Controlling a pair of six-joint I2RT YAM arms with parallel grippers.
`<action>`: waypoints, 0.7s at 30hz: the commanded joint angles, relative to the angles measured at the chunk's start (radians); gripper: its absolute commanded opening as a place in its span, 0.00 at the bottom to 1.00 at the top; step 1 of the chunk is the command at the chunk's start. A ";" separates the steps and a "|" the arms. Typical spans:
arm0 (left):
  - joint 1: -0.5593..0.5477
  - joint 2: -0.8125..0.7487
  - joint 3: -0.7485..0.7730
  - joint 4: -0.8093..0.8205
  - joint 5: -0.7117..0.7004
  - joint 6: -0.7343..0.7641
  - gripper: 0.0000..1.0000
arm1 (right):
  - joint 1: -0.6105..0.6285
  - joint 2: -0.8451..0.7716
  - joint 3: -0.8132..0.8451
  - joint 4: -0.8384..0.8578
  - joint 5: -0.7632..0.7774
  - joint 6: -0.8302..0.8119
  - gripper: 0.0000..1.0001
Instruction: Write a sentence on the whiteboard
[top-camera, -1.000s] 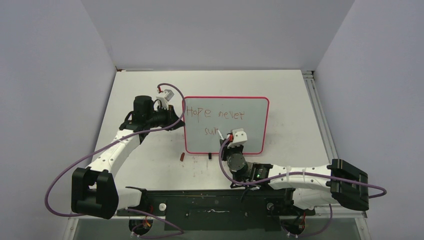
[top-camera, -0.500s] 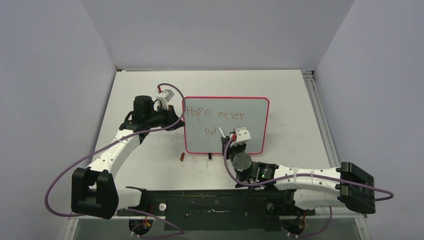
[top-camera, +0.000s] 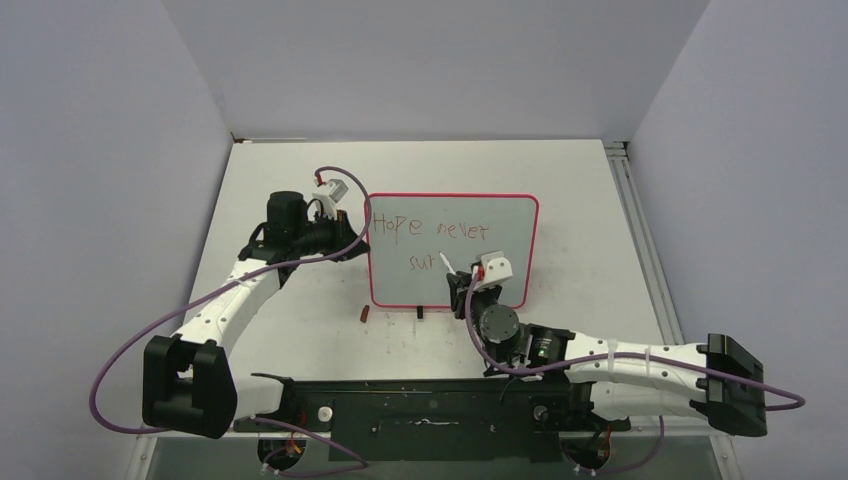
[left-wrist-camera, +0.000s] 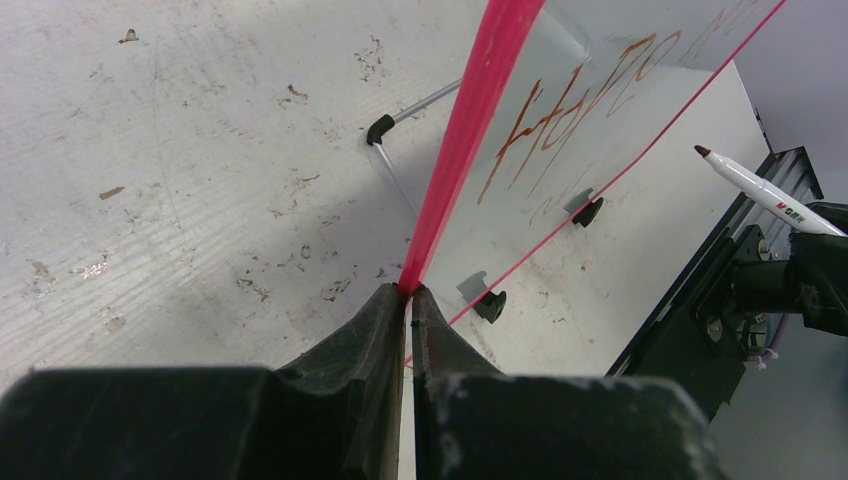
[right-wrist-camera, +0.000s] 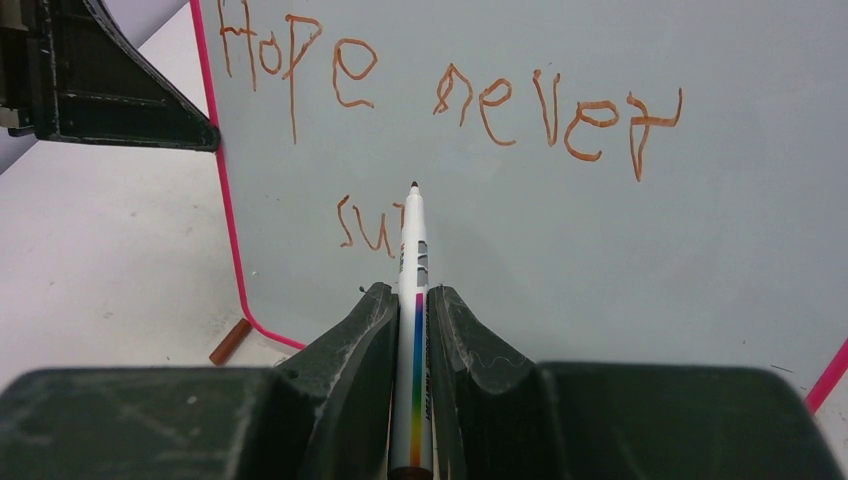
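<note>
The whiteboard (top-camera: 505, 222) stands tilted on the table, pink-framed. The sentence (top-camera: 430, 229) reads "Hope never", with "sur" (top-camera: 424, 263) started below. My left gripper (top-camera: 350, 240) is shut on the board's left frame edge (left-wrist-camera: 470, 110), fingertips pinching the pink rim (left-wrist-camera: 408, 290). My right gripper (top-camera: 470, 287) is shut on a white marker (right-wrist-camera: 412, 260) with a rainbow stripe. The marker's tip (right-wrist-camera: 414, 186) points at the board just right of "su" (right-wrist-camera: 362, 226), below "Hope never" (right-wrist-camera: 450, 98). Whether the tip touches the board I cannot tell.
A reddish-brown marker cap (top-camera: 365, 312) lies on the table by the board's lower left corner, also in the right wrist view (right-wrist-camera: 230, 341). The board's black feet (left-wrist-camera: 490, 305) rest on the table. Grey walls enclose the table; a black base rail (top-camera: 430, 410) runs along the near edge.
My right arm has risen a little, keeping the marker by "sur". The left arm and the board have not moved.
</note>
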 joint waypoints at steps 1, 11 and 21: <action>-0.007 -0.024 0.018 0.023 0.015 -0.010 0.04 | -0.027 -0.036 -0.002 -0.004 -0.057 0.001 0.05; -0.007 -0.018 0.019 0.021 0.013 -0.011 0.04 | -0.042 -0.016 -0.031 0.040 -0.068 -0.005 0.05; -0.008 -0.023 0.019 0.023 0.013 -0.012 0.04 | -0.049 0.044 -0.029 0.088 -0.044 -0.001 0.05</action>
